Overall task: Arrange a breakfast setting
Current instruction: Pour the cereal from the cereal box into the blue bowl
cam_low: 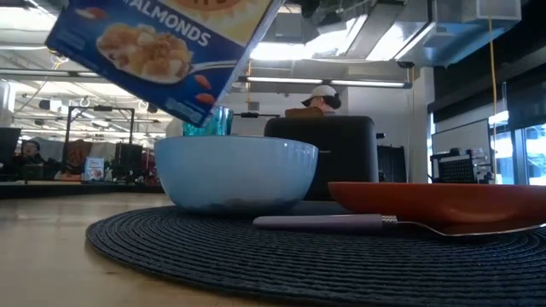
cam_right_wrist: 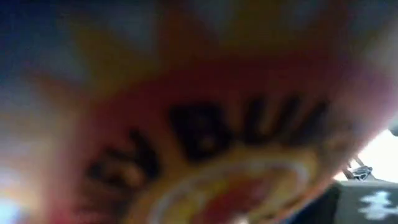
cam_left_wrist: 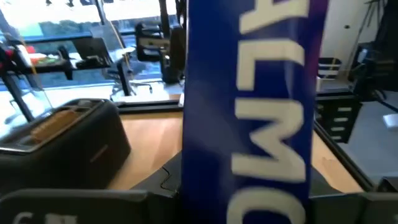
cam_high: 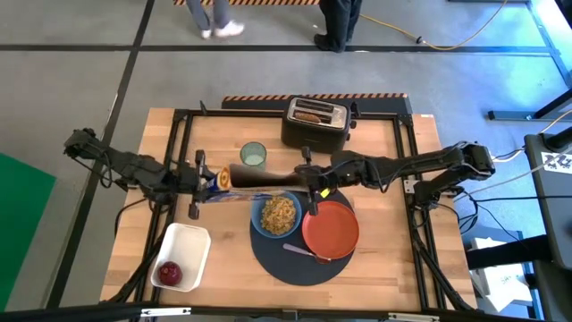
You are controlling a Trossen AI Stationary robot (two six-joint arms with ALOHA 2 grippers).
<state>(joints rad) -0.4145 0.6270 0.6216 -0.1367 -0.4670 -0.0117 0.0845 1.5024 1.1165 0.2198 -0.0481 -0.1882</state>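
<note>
Blue cardboard fills the scene: a cereal box (cam_high: 259, 178) hangs tilted over the bowl (cam_high: 278, 216), held between both arms. The left gripper (cam_high: 207, 182) appears clamped on its outer end, the right gripper (cam_high: 311, 190) on the end nearest the bowl, though I cannot tell for certain how either claw's fingers sit.

The bowl already holds cereal and stands on the mat (cam_high: 268, 259), touching the plate (cam_high: 330, 228) beside it. The spoon (cam_low: 341, 223) lies on the mat in front of both. So the core is laid, and pouring looks about done.

Left to do, I judge: the plate is bare, toast (cam_high: 310, 114) still sits in the toaster (cam_high: 315, 125), the apple (cam_high: 169, 272) lies in the tub (cam_high: 183, 242), and the glass (cam_high: 253, 155) stands off the mat behind the box.

The box itself needs setting down first; it blocks the glass and crowds the bowl.
</note>
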